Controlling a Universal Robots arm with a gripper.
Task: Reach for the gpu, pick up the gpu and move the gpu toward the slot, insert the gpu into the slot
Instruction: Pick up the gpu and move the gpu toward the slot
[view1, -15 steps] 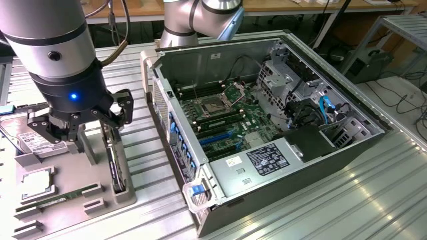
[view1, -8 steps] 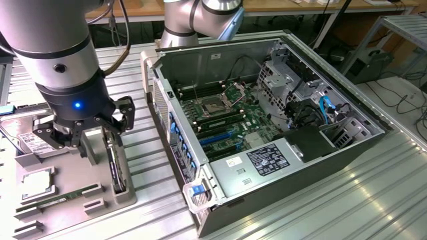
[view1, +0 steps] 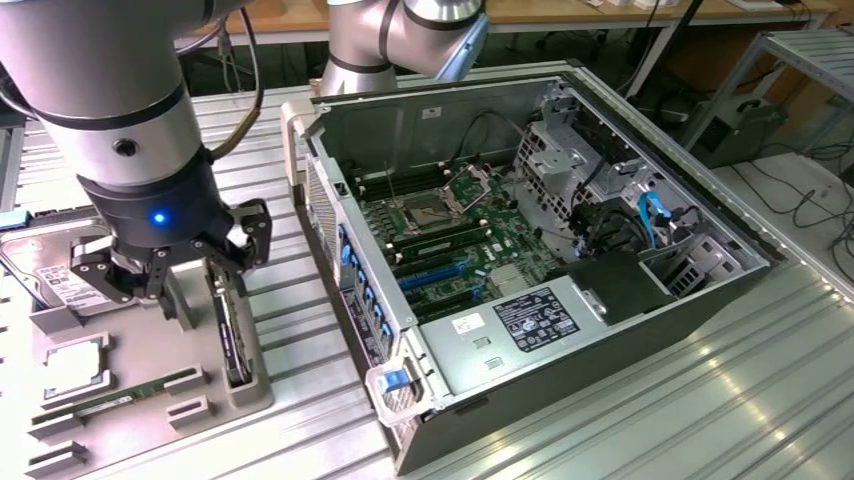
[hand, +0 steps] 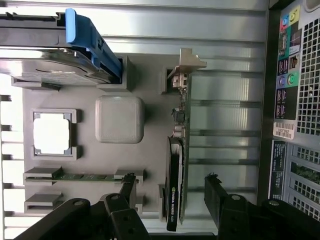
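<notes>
The gpu (hand: 175, 175) stands on edge in a grey holder tray (hand: 120, 160), a thin black card with its silver bracket (hand: 186, 64) at the far end. My gripper (hand: 172, 192) is open and straddles the card's near end, with one black finger (hand: 128, 189) on each side and a gap to the card on both. In the exterior view the gripper (view1: 196, 290) hangs low over the gpu (view1: 234, 335) at the exterior view's left. The blue slot (view1: 430, 280) lies on the green motherboard inside the open computer case (view1: 667, 330), well to the right.
The grey tray (view1: 147, 420) also holds a hard drive with a blue caddy (hand: 60, 45), a processor chip (hand: 51, 134) and a green memory stick (hand: 82, 176). The case's rear panel (hand: 295, 100) stands close beside the tray. Ribbed metal table (view1: 694, 410) surrounds everything.
</notes>
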